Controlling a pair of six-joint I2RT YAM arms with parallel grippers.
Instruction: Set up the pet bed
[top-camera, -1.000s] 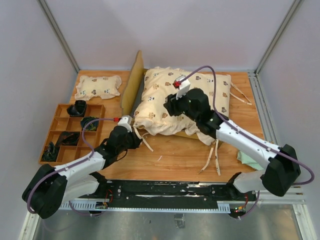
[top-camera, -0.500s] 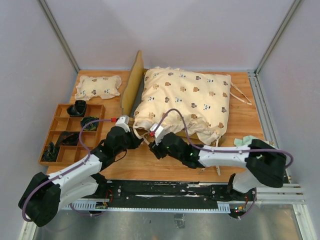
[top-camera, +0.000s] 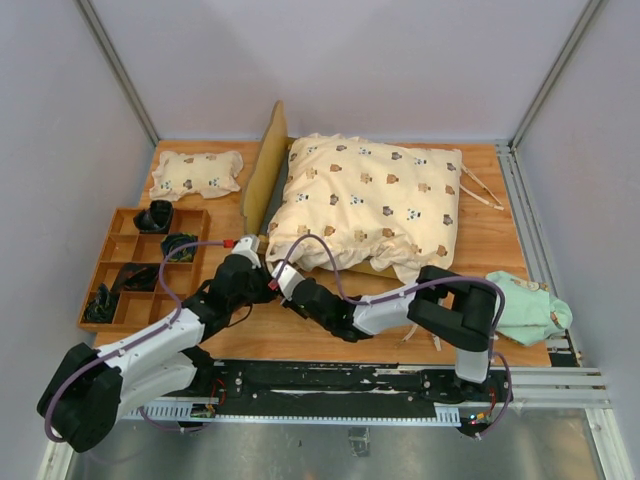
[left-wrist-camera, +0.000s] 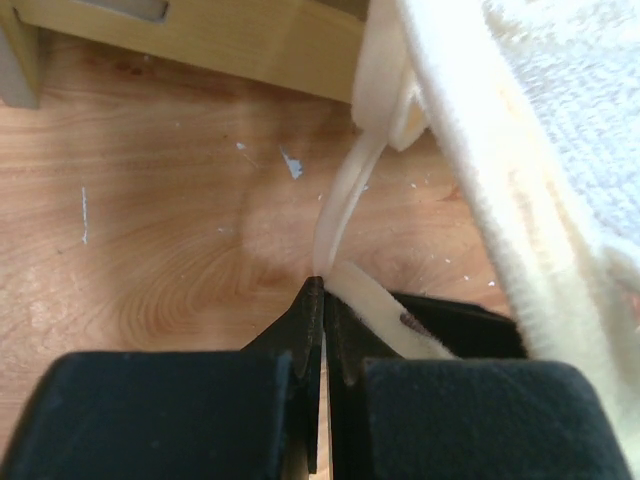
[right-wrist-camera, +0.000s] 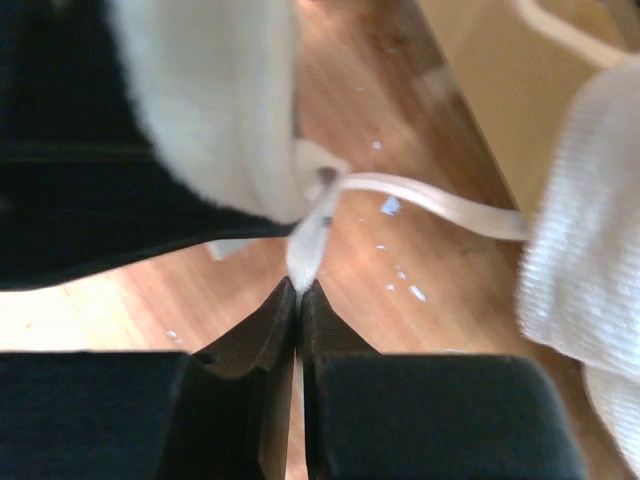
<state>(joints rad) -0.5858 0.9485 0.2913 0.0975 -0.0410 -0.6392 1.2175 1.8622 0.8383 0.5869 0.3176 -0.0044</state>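
Note:
The pet bed (top-camera: 262, 172) stands at the back of the table, its wavy wooden headboard on the left and a cream bear-print quilt (top-camera: 370, 200) piled over it. Both grippers meet at the quilt's front-left corner. My left gripper (top-camera: 264, 283) (left-wrist-camera: 322, 290) is shut on a cream tie strap (left-wrist-camera: 340, 205) that runs up to the quilt's edge. My right gripper (top-camera: 284, 284) (right-wrist-camera: 300, 288) is shut on another cream strap end (right-wrist-camera: 306, 245), right beside the left one. The bed's wooden rail (left-wrist-camera: 230, 35) (right-wrist-camera: 490, 90) lies just behind the straps.
A wooden compartment tray (top-camera: 118, 265) with dark items sits at the left. A small bear-print pillow (top-camera: 195, 172) lies at the back left. A pale green cloth (top-camera: 525, 305) rests at the right edge. Loose ties (top-camera: 420, 322) trail from the quilt's front right.
My right arm has swung from above the quilt down to its front-left corner and shut on a strap. The green cloth now shows at the right. The left arm has held still.

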